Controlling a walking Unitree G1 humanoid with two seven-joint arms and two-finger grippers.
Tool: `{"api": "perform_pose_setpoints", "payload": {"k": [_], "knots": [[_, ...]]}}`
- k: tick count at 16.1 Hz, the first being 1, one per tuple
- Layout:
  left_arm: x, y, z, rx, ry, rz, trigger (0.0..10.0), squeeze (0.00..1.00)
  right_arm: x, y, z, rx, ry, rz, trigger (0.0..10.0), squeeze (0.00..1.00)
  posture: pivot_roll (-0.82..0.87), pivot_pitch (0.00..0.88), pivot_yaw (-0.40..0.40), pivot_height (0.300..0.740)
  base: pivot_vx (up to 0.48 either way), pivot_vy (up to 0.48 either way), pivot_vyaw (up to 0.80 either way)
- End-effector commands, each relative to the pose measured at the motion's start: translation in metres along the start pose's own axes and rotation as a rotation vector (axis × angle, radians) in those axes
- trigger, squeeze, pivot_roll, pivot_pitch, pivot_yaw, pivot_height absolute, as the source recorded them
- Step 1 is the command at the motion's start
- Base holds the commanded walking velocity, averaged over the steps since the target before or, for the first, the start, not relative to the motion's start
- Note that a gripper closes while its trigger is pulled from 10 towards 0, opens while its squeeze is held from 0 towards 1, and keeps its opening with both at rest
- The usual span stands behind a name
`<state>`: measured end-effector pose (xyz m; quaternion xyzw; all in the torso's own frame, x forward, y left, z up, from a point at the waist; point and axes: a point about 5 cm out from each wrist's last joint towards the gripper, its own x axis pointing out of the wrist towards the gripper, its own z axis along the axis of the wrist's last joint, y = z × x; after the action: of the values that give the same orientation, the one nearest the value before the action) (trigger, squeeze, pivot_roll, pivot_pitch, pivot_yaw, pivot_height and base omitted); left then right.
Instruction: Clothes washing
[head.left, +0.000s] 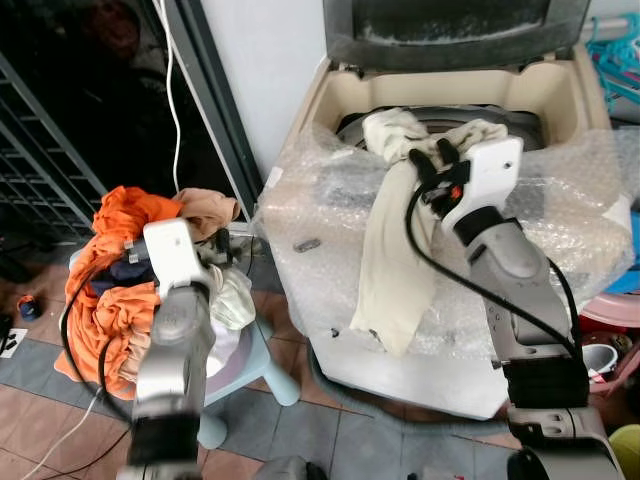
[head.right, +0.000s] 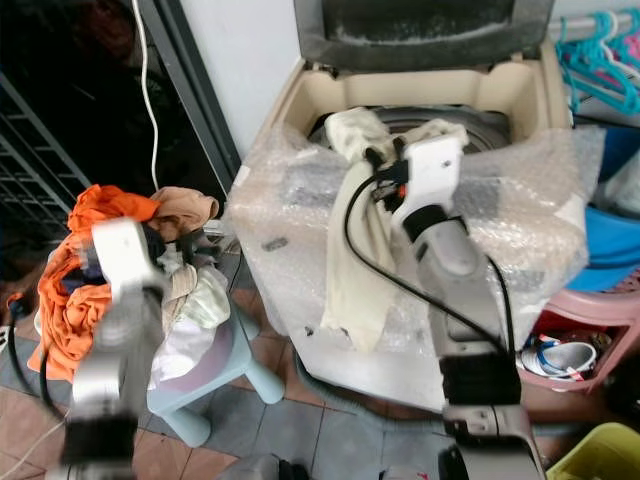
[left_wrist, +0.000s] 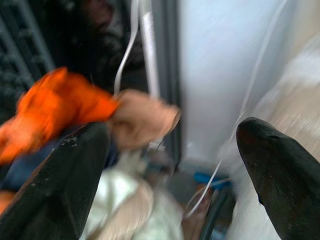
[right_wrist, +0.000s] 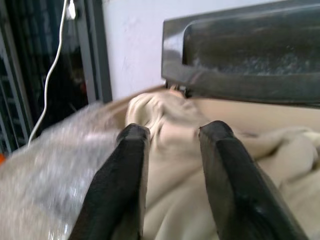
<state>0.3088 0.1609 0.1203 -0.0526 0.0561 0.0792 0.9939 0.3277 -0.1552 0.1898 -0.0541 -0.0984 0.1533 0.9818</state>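
A top-loading washing machine (head.left: 560, 90) stands with its lid (head.left: 440, 25) raised, its body wrapped in bubble wrap (head.left: 570, 230). A long cream garment (head.left: 395, 270) hangs from the tub over the front edge. My right gripper (head.left: 430, 158) is at the tub's front rim, just over that garment. Its fingers (right_wrist: 132, 145) stand slightly apart, with cream cloth beyond them. My left gripper (head.left: 222, 250) hovers wide open over a laundry pile of orange cloth (head.left: 120, 215), a tan piece (left_wrist: 142, 117) and pale pieces on a light blue stool (head.left: 265, 365).
A dark metal gate (head.left: 40, 170) and a hanging white cable (head.left: 172, 90) are at the left. A pink basket (head.left: 610, 320) and teal hangers (head.left: 615, 50) sit right of the washer. The floor is tiled.
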Motion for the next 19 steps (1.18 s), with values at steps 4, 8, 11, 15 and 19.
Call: {"api": "perform_pose_setpoints", "payload": {"k": [4,8,11,15,19], "knots": [[-0.006,-0.021,-0.013,0.105,0.007,-0.208,10.0,0.00,-0.008,0.020,0.015,-0.067,-0.040,0.157,10.0,1.00,-0.07,0.000,0.151,0.740,0.000,0.000,0.00],[-0.029,-0.011,-0.028,0.076,0.034,-0.170,10.0,0.00,-0.019,0.016,0.012,-0.160,0.060,0.325,10.0,1.00,-0.07,0.000,0.105,0.740,0.000,0.000,0.00],[-0.047,-0.015,-0.026,0.116,-0.012,-0.261,10.0,0.00,-0.017,-0.004,-0.013,-0.287,0.231,0.265,10.0,1.00,-0.04,0.000,0.074,0.740,0.000,0.000,0.00],[-0.052,-0.007,-0.028,0.137,0.006,-0.257,10.0,0.00,-0.013,0.001,-0.034,-0.341,0.337,0.208,0.0,0.00,-0.04,0.000,0.086,0.740,0.000,0.000,0.00],[-0.043,-0.012,-0.020,0.137,-0.019,-0.260,10.0,0.00,-0.008,0.000,-0.035,-0.321,0.335,0.169,0.0,0.00,-0.06,0.000,0.092,0.740,0.000,0.000,0.00]]}}
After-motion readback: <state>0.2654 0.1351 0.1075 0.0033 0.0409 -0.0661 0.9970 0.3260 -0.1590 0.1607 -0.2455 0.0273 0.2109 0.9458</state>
